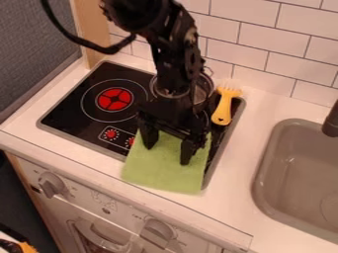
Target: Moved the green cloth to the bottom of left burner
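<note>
My arm [173,59]: black all over, bulky rounded housing up top, narrower knobbly section below. Thick black cable [105,51] curving out at the side. Small lighter specks along one edge, too small to identify. My gripper [167,154]: black, wide blocky body, two chunky fingers [149,138].

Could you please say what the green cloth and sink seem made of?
The cloth looks like matte fabric, perhaps microfibre, from its soft, slightly mottled surface; the sink seems smooth plastic or composite, from its even grey and rounded corners.
</note>
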### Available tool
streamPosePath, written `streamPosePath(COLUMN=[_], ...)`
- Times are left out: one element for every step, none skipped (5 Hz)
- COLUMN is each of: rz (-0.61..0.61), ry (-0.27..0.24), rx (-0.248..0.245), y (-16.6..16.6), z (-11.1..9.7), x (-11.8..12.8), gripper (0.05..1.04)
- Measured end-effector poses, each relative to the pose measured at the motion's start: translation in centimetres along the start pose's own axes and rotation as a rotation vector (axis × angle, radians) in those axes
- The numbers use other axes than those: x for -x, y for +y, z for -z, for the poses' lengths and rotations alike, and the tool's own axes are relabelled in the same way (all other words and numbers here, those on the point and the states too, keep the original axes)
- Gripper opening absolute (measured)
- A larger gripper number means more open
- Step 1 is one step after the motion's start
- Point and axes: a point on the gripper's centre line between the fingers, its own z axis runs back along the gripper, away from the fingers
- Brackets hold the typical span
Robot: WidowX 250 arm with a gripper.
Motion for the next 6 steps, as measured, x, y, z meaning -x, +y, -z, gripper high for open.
streamPosePath(rz=[0.014, 0.013, -0.018, -0.058, -0.123, -0.149], ry=[0.0, -0.002, -0.003, -0.008, -0.011, -0.003], rx=[-0.027, -0.034, -0.042, -0.053, -0.066, -0.071], y=[0.2, 0.5, 1.8, 3.5, 7.1, 9.5], z=[0.4, 0.6, 0.7, 0.6, 0.5, 0.6], x=[-0.7, -1.2, -1.3, -1.2, -0.4, 0.5], gripper=[1.001, 1.001, 1.001, 1.001, 1.001, 1.001])
